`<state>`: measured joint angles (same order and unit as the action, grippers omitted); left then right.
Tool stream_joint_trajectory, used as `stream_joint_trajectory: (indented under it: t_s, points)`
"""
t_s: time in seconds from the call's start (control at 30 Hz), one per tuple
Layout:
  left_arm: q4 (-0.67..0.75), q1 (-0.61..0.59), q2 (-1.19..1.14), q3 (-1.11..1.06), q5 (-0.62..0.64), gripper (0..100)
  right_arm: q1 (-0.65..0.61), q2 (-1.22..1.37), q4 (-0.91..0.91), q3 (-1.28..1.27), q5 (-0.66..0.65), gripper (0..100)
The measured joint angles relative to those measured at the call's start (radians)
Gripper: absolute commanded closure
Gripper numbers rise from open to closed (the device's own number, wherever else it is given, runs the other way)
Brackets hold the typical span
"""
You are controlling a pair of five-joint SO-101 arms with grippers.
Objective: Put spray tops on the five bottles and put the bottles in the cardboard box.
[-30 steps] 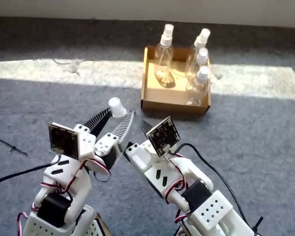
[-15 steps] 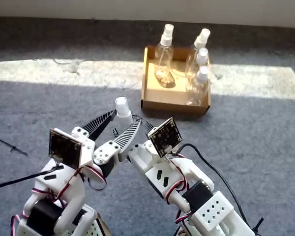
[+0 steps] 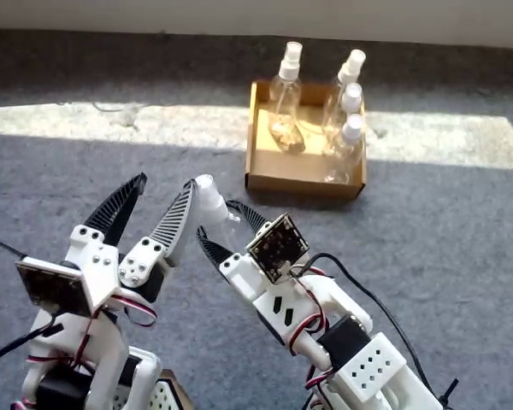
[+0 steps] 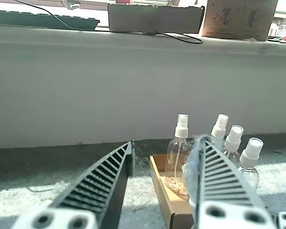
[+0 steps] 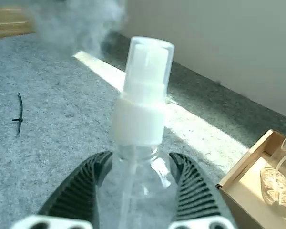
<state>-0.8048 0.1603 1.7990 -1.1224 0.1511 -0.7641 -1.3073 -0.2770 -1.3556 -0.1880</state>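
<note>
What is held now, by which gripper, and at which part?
The right gripper holds a bottle by its clear shoulder, just under the spray top. The left gripper is open and holds nothing.

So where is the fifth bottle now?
High view: the bottle is held in the right gripper before the cardboard box, open left gripper beside it.

Left arm, right arm: white plastic shells, black ribbed claw fingers, red-black cables, wrist boards probably cameras.

Grey carpet, thin black tie lying on it, white wall behind
</note>
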Motion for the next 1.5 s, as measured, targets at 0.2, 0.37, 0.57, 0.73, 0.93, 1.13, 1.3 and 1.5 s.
stream_joint_trajectory:
  t_s: [0.2, 0.37, 0.57, 0.73, 0.93, 1.13, 1.3, 1.5]
  points:
    - [0.124, -0.103, 0.005, -0.084, 0.0, 79, -0.037, -0.002, 0.0, -0.037, -0.083, 99.5]
    - [0.14, -0.106, 0.006, -0.092, 0.0, 79, -0.043, -0.002, 0.0, -0.038, -0.106, 99.5]
    - [0.143, -0.075, 0.006, -0.144, -0.035, 79, -0.044, -0.002, 0.0, -0.038, -0.106, 99.5]
    - [0.143, 0.009, 0.005, -0.153, -0.094, 79, -0.044, -0.002, 0.0, -0.038, -0.106, 99.5]
    - [0.109, 0.066, 0.006, -0.153, -0.1, 79, -0.044, -0.002, 0.0, -0.038, -0.106, 99.5]
    - [0.109, 0.068, 0.014, -0.153, -0.1, 79, -0.017, -0.002, 0.0, -0.038, -0.106, 99.5]
    - [0.083, 0.064, 0.014, -0.072, -0.1, 79, -0.011, -0.002, 0.0, -0.038, -0.106, 99.5]
    - [0.094, -0.095, 0.015, -0.044, -0.1, 79, -0.011, -0.002, 0.0, -0.038, -0.106, 99.5]
